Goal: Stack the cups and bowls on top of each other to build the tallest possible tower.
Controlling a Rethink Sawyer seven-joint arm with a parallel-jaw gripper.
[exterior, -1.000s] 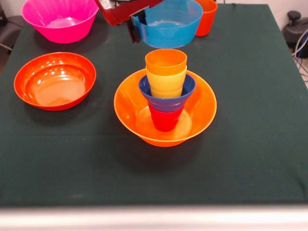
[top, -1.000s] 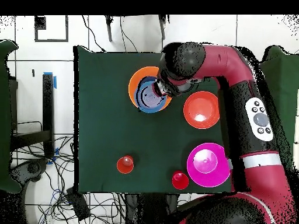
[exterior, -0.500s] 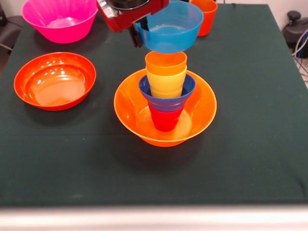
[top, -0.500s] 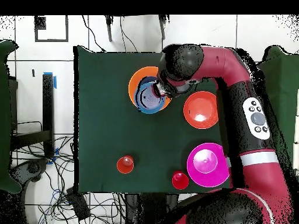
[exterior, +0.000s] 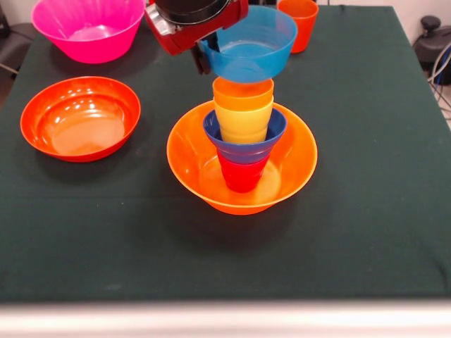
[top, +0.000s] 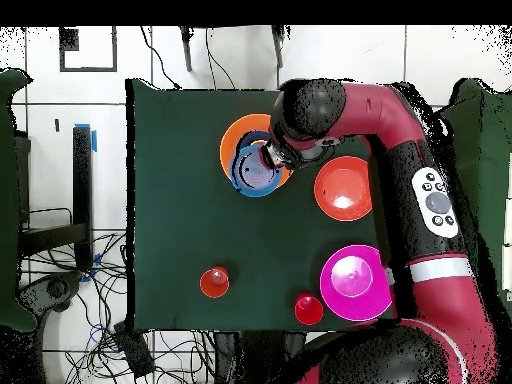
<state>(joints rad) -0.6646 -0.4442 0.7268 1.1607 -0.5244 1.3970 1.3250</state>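
The tower stands mid-table: a wide yellow-orange bowl [exterior: 289, 165] holds a red cup [exterior: 242, 174], a small dark blue bowl [exterior: 211, 130], a yellow cup [exterior: 243, 120] and an orange cup [exterior: 243, 91]. Right over the top cup hangs the light blue bowl [exterior: 250, 46], its base at the cup's rim; whether they touch I cannot tell. My gripper [exterior: 204, 60] is shut on that bowl's left rim. From overhead, the light blue bowl [top: 250, 175] covers the tower, with the gripper [top: 270, 157] at its edge.
A big pink bowl [exterior: 88, 28] sits at the back left and a shallow orange-red bowl [exterior: 79, 118] at the left. An orange cup [exterior: 299, 21] stands at the back. Overhead shows two loose cups [top: 214, 282] [top: 308, 308] near the pink bowl [top: 353, 282].
My gripper has lowered the light blue bowl a little; it still hangs directly above the tower's top cup. Nothing else has moved.
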